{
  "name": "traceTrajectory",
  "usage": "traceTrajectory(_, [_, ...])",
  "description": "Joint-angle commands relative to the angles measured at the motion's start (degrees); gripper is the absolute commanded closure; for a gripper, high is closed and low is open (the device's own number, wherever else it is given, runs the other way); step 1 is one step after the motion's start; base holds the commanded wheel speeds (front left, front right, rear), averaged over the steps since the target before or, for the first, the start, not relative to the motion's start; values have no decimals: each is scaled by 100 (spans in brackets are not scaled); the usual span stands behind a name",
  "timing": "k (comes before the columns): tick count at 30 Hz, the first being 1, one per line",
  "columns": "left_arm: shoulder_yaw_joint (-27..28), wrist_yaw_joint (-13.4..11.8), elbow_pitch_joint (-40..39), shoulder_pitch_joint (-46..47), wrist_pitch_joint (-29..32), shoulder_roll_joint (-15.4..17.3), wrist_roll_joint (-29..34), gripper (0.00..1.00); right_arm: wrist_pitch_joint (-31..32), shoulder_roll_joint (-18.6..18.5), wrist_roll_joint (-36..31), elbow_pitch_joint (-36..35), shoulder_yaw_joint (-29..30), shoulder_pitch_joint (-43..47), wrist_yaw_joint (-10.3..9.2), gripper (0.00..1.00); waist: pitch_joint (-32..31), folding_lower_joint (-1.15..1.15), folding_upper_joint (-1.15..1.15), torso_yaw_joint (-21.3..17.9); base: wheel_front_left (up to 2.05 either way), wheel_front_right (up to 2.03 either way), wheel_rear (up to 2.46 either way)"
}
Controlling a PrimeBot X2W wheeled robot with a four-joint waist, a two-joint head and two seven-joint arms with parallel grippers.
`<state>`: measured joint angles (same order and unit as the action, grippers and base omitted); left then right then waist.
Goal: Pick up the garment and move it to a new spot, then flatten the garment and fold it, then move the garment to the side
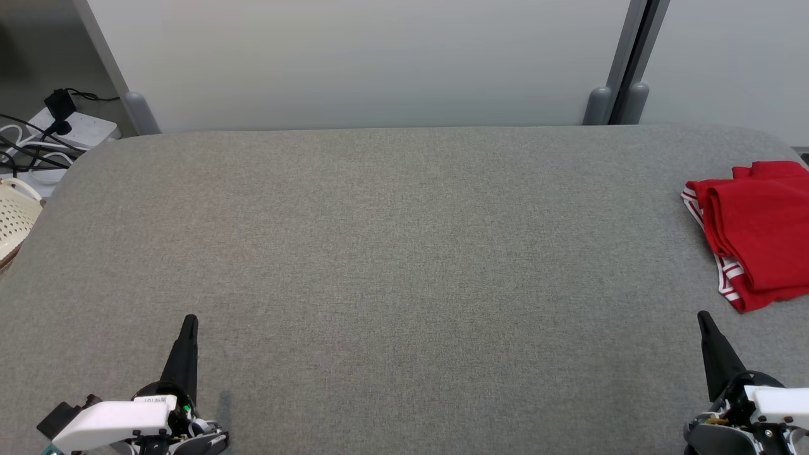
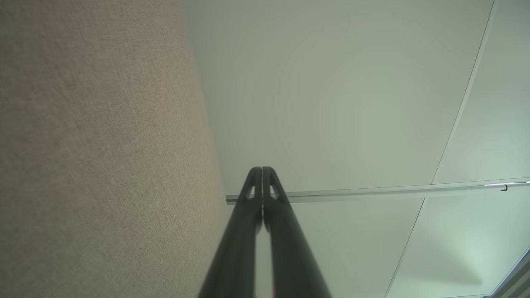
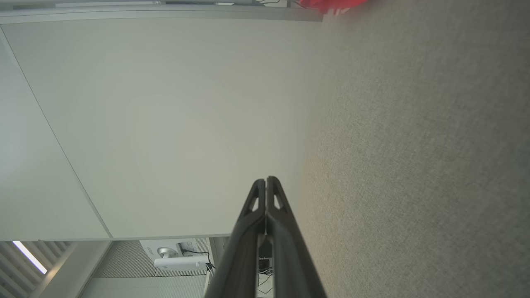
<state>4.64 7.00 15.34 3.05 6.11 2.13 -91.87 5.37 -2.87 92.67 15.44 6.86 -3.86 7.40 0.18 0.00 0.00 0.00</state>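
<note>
Head view: red garment (image 1: 761, 234) at table (image 1: 404, 253) right edge, partly out of frame | left gripper (image 1: 189, 321) and right gripper (image 1: 703, 317) closed, empty | risk: it possibly overhangs; my careless nudge drops it.

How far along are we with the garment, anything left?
Done, apparently: the red garment lies folded in layers at the right edge of the table, off to the side. In hand: nothing; left gripper and right gripper are shut and empty, near the front edge, apart from the cloth. Left: probably nothing, beyond tidying the slightly uneven fold.
</note>
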Motion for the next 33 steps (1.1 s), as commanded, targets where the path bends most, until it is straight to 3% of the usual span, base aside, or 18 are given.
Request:
traceTrajectory(1, [188,48,-128,314,37,75,-29,100,55,-54,9,-145,-105,-225,9,100,0,0,0,0,0,0,0])
traceTrajectory(33, [187,48,-129,314,37,75,-30,100,78,-33,-16,-144,-76,-228,9,100,0,0,0,0,0,0,0])
